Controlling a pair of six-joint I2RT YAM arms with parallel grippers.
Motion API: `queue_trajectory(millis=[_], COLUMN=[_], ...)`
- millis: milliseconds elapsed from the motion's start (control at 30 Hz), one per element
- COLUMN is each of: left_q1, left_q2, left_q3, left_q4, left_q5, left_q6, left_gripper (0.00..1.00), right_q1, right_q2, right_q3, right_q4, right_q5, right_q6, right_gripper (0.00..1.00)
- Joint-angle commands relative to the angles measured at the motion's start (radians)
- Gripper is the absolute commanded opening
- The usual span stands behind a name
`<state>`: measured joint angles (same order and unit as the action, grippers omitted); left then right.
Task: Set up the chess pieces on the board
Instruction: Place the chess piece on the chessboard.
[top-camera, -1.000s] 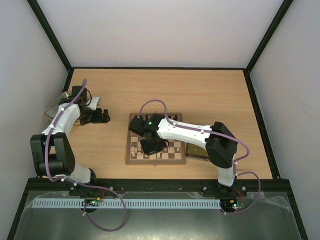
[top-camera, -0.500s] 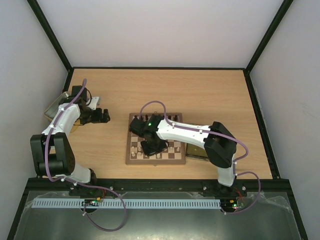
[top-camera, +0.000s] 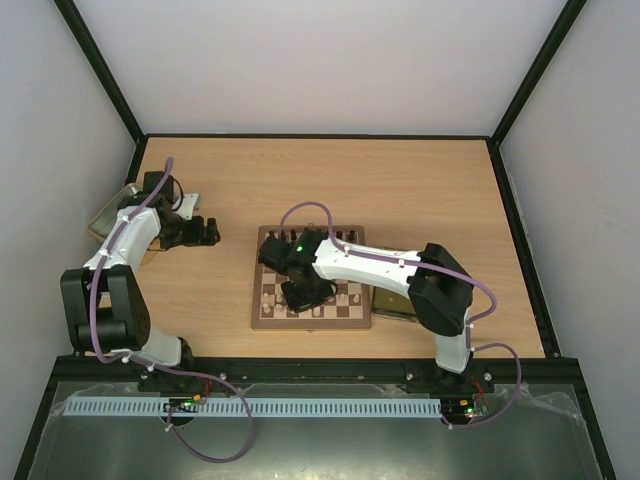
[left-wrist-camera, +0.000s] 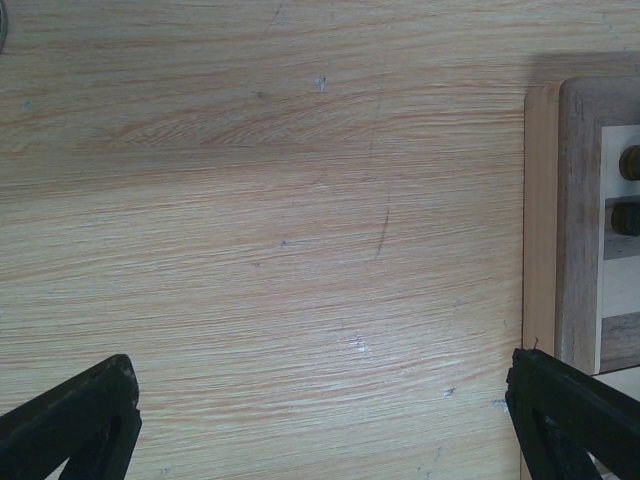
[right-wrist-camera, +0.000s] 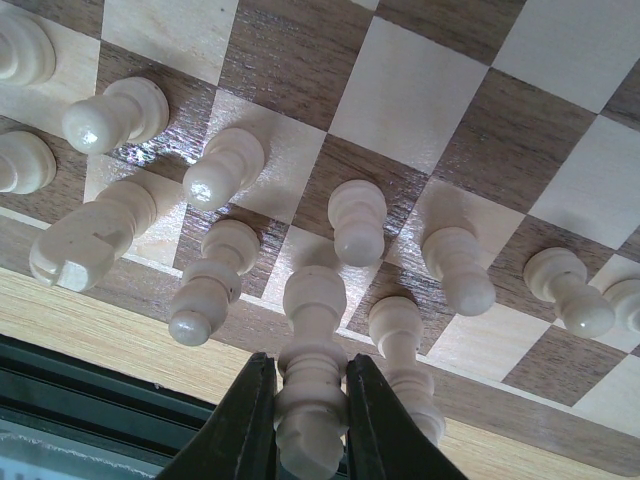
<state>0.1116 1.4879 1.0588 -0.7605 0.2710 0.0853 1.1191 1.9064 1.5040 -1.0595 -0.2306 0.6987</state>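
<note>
The board (top-camera: 262, 322) lies mid-table, with dark chess pieces (top-camera: 330, 235) along its far edge and cream ones (top-camera: 345, 296) near its front. My right gripper (top-camera: 300, 291) hangs over the front left part of it. In the right wrist view that gripper (right-wrist-camera: 310, 362) is shut on the upper part of a tall cream piece (right-wrist-camera: 313, 300), whose base points at a front-row square. Several cream pieces (right-wrist-camera: 355, 220) stand around it. My left gripper (top-camera: 200, 232) is open over bare table, left of the board (left-wrist-camera: 578, 220), with nothing between its fingers (left-wrist-camera: 85, 415).
A shallow tray (top-camera: 108, 215) sits at the table's left edge behind the left arm. Another tray (top-camera: 392, 301) lies against the board's right side, partly under the right arm. Two dark pieces (left-wrist-camera: 630, 190) show at the board's edge in the left wrist view.
</note>
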Motion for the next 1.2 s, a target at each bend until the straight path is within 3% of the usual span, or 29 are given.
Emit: queue_trajectory(millis=[0,1167], left_q1=[-0.003,-0.003], left_q2=[-0.014,-0.013], left_q3=[-0.014,-0.016], left_q4=[0.0,0.001], left_q5=[0.014,0.016], left_q6=[-0.007,-0.007], left_gripper=[1.0,1.0], right_q1=[0.007,0.007], right_q2=[0.02,0.025], right_q3=[-0.005,0.009], right_q4=[-0.002,-0.009], right_q5=[0.003,-0.006], right_q6=[-0.012,-0.018], right_gripper=[0.13,0.2])
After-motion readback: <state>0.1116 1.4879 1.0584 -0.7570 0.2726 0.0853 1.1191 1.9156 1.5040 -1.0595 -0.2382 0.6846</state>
